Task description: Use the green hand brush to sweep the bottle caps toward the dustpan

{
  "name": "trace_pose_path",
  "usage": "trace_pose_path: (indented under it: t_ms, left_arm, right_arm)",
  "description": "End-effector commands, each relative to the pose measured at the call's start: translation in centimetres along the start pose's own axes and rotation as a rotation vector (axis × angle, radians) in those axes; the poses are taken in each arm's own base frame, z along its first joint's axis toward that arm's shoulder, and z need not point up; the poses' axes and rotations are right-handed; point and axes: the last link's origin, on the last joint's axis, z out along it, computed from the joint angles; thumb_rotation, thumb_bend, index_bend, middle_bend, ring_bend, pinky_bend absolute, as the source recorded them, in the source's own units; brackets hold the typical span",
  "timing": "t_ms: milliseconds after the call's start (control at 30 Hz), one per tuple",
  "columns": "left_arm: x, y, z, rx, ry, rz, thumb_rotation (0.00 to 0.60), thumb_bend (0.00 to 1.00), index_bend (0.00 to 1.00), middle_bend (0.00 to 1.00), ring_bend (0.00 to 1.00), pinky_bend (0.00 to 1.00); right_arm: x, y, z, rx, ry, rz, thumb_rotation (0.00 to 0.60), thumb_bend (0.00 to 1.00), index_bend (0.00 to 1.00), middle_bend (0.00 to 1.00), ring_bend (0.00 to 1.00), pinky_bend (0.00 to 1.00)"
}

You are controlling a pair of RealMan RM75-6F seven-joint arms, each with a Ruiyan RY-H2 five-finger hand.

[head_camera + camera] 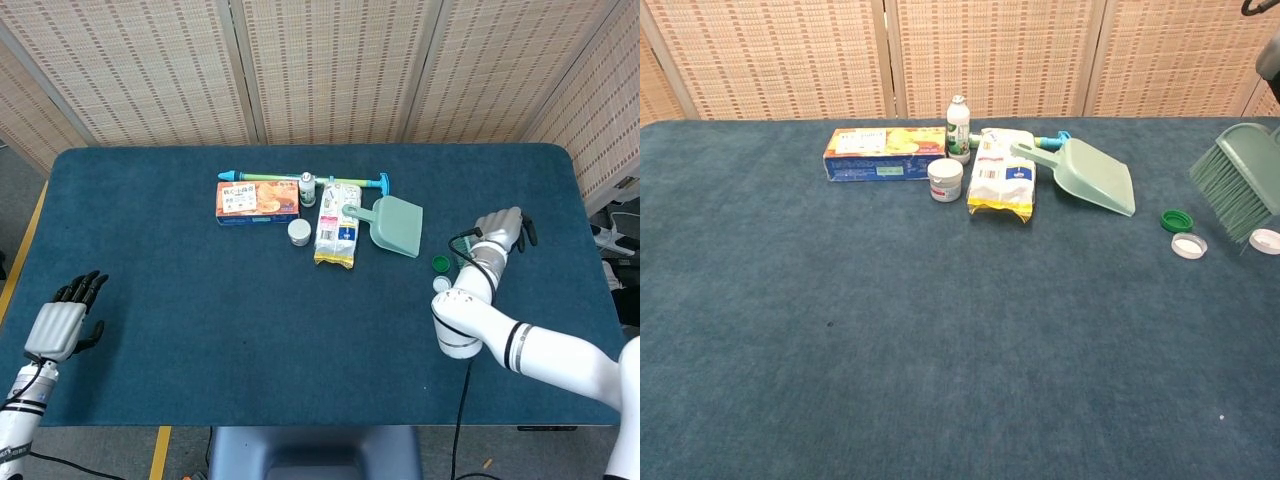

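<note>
Brush (1240,190) is gripped by right hand (500,232); left hand (55,325) is spread, empty. Caps (1188,245) at dustpan's (1095,180) 4 o'clock could be flicked wide w/ a fast stroke

White glossy arms, black joint bands, silver-grey left hand (52,326), black fingers

The desk (840,380) wears a matt, slightly napped blue cloth. The dustpan (1095,178) and the hand brush (1240,185) look like smooth green plastic, the brush with fine bristles; the snack bag (1003,185) is glossy film and the box (885,153) printed cardboard. Behind stand woven wicker-like screens (990,55).
</note>
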Motion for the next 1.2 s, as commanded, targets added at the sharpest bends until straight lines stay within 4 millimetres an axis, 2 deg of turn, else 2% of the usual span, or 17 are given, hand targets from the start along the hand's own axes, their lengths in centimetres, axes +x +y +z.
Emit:
trace_pose_path:
  t_ms: [33, 333, 533, 633, 733, 833, 1033, 1200]
  left_arm:
    - [0.0, 0.1, 0.0, -0.001, 0.002, 0.0, 0.6, 0.47, 0.0, 0.0, 0.05, 0.17]
    - [0.0, 0.2, 0.0, -0.003, 0.003, 0.002, 0.6, 0.47, 0.0, 0.0, 0.05, 0.17]
    - [0.0, 0.4, 0.0, -0.007, -0.001, 0.003, 0.6, 0.47, 0.0, 0.0, 0.05, 0.17]
    - [0.0, 0.3, 0.0, -0.007, -0.002, 0.003, 0.6, 0.47, 0.0, 0.0, 0.05, 0.17]
    - [0.1, 0.2, -0.1, -0.006, 0.003, -0.001, 0.6, 0.46, 0.0, 0.0, 0.05, 0.17]
    - [0.1, 0.1, -0.1, -0.005, 0.0, -0.002, 0.6, 0.46, 0.0, 0.0, 0.05, 0.17]
    - [0.0, 0.0, 0.1, -0.002, -0.004, -0.001, 0.6, 0.47, 0.0, 0.0, 0.05, 0.17]
    - [0.0, 0.0, 0.2, 0.001, -0.006, -0.001, 0.6, 0.47, 0.0, 0.0, 0.05, 0.17]
  right_arm:
    - [0.2, 0.9, -0.8, 0.054, 0.022, 0.063, 0.6, 0.4, 1.0, 0.89, 0.61, 0.52]
    - [0.6, 1.1, -4.1, 0.267, 0.072, 0.195, 0.6, 0.4, 1.0, 0.89, 0.61, 0.52]
    - [0.3, -1.0, -4.5, 0.406, 0.061, 0.261, 0.6, 0.4, 1.0, 0.89, 0.61, 0.52]
    - [0.3, -1.4, -4.4, 0.418, 0.059, 0.265, 0.6, 0.4, 1.0, 0.89, 0.61, 0.52]
    - [-0.5, -3.4, -3.2, 0.454, 0.029, 0.275, 0.6, 0.4, 1.0, 0.89, 0.61, 0.52]
    - [-0.8, -4.4, -1.8, 0.452, -0.001, 0.3, 0.6, 0.4, 1.0, 0.89, 0.61, 0.52]
    - [-1.0, -5.4, 0.0, 0.418, -0.025, 0.287, 0.6, 0.4, 1.0, 0.89, 0.61, 0.52]
    - [-1.3, -5.5, 1.0, 0.368, -0.034, 0.248, 0.6, 0.4, 1.0, 0.89, 0.61, 0.52]
